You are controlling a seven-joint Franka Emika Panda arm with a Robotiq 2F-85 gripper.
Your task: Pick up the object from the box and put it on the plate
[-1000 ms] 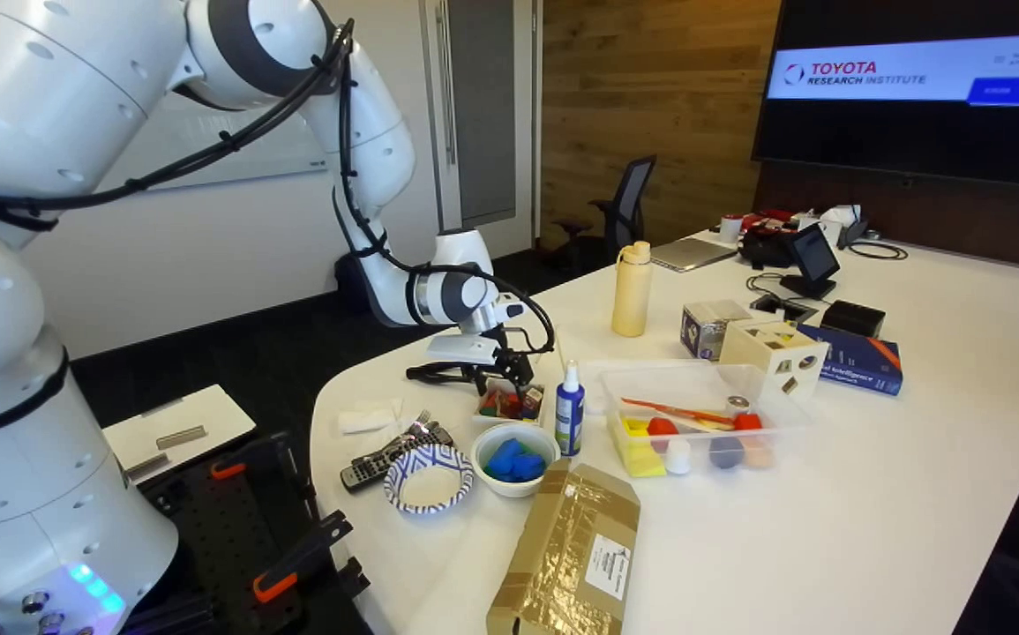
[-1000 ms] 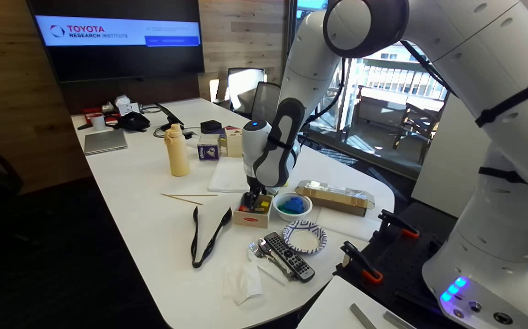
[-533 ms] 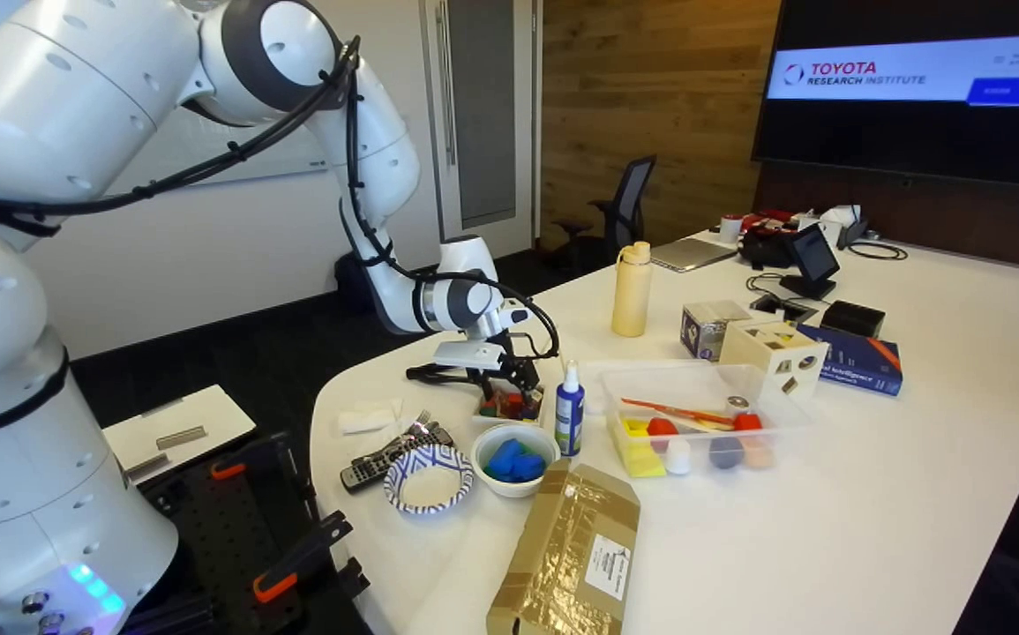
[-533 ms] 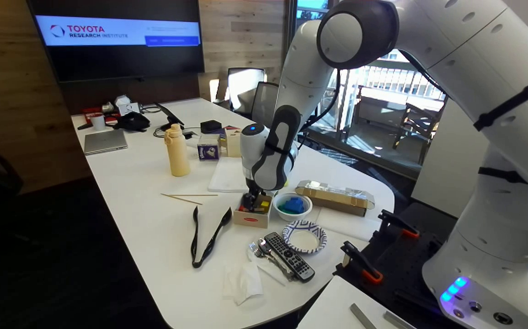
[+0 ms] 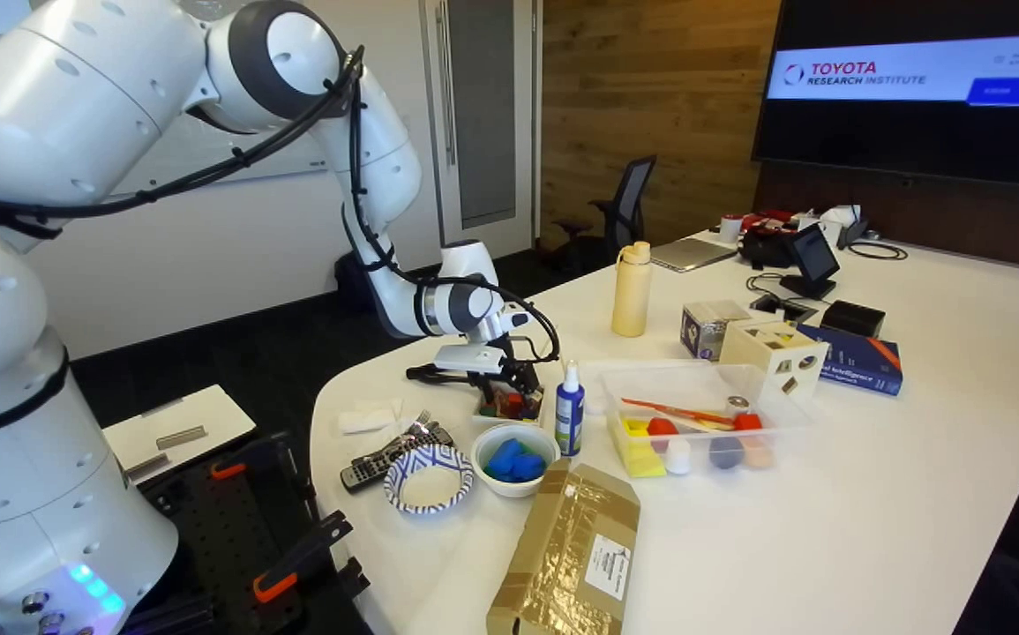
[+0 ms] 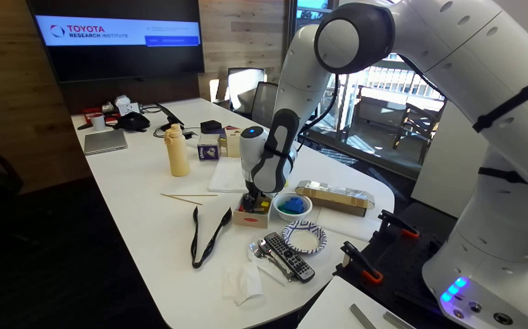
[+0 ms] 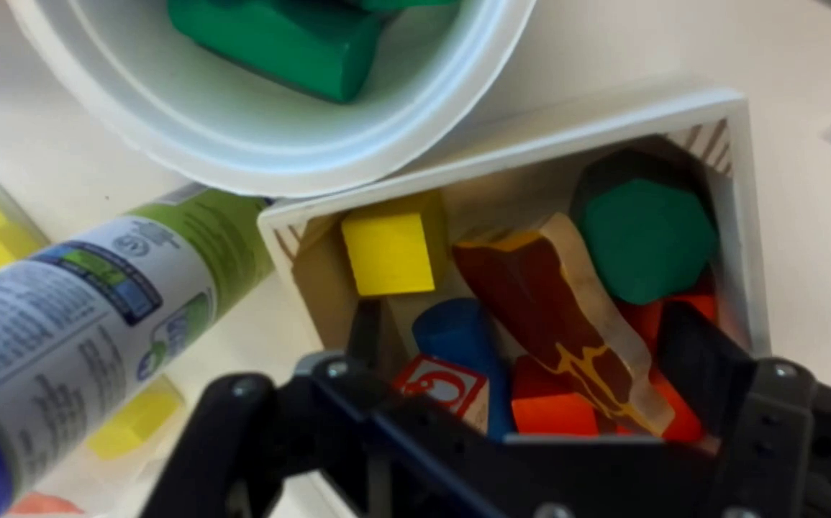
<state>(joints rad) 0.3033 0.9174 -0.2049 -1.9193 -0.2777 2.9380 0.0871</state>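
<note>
The tool (image 7: 523, 327) stands wide, its fingers (image 7: 696, 360) to either side of a brown meat-shaped piece (image 7: 552, 316), probably the object wanted, lying aslant in the box (image 6: 251, 222). To grip it well, turn the tool to close across the narrow side, clear of the green block (image 7: 645, 241) just beside it, and squeeze gently. Then lift straight above the rim before passing the white bowl (image 7: 264, 137) towards the patterned plate (image 6: 305, 240).

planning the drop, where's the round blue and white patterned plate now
In an exterior view, the plate sits left of centre, with the black remote control at its left and the round white bowl at its right.
</note>
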